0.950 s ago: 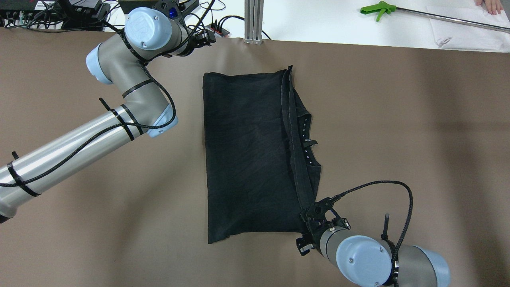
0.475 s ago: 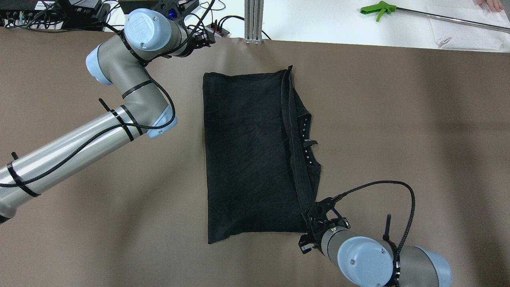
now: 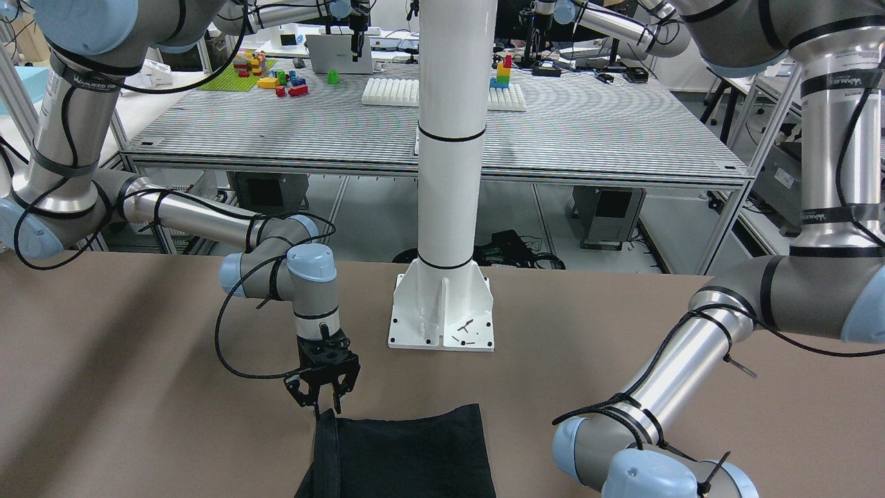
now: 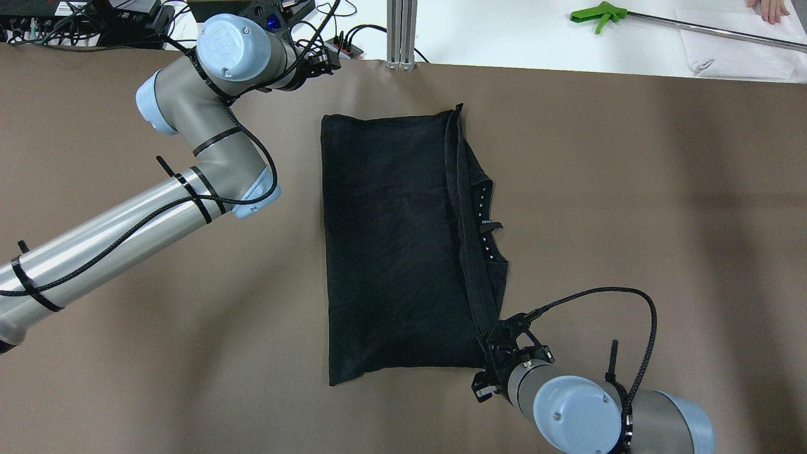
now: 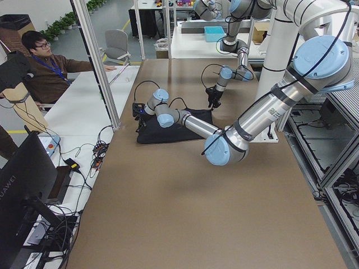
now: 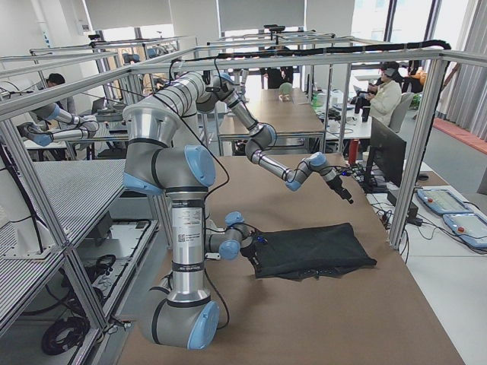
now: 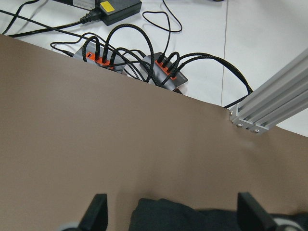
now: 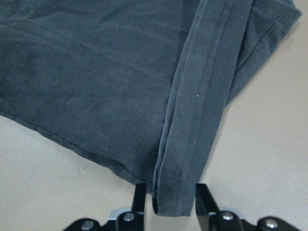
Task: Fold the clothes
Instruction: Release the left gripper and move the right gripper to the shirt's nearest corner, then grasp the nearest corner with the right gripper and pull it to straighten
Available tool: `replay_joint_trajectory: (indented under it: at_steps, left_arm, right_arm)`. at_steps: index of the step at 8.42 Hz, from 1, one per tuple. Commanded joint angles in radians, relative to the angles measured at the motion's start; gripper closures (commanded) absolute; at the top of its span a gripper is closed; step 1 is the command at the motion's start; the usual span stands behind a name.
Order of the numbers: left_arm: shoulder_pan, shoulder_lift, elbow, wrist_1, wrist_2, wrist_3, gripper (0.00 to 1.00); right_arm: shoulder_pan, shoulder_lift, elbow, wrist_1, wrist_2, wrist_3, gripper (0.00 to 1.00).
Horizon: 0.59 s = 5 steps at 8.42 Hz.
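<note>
The clothes (image 4: 391, 239) are one black garment lying flat and folded on the brown table, with its thicker hem band (image 4: 470, 252) along the right side. My right gripper (image 4: 495, 337) hangs over the near-right corner. In the right wrist view its fingers (image 8: 139, 197) stand open on either side of the hem band's end (image 8: 173, 192), which lies unbunched. My left gripper (image 4: 318, 63) hovers at the far-left corner. It is wide open in the left wrist view, with the garment's corner (image 7: 183, 216) low between its fingers (image 7: 98, 211).
An aluminium post (image 4: 401, 31) and cabled power strips (image 7: 159, 70) stand at the far edge by my left gripper. A green-handled grabber (image 4: 599, 12), white paper (image 4: 725, 57) and a person's hand (image 4: 772, 7) are on the white table beyond. The white robot column (image 3: 449, 173) is behind.
My right arm has shifted slightly to the right. The garment and my left arm have not visibly moved.
</note>
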Motion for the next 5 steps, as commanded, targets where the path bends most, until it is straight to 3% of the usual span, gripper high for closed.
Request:
replay_joint_trajectory:
  at_steps: [1,4,5]
  left_arm:
    - [-0.002,0.001,0.002,0.001,0.001,0.000,0.05]
    - [0.000,0.000,0.002,0.001,0.001,0.000,0.05]
    - [0.002,0.000,0.002,0.003,0.001,0.000,0.05]
  right_arm:
    - [-0.046,0.002,-0.007,0.000,-0.048,0.003,0.52]
    - [-0.066,0.001,-0.013,-0.002,-0.071,0.003,0.53]
    - [-0.064,0.002,-0.016,-0.002,-0.071,0.003,0.65]
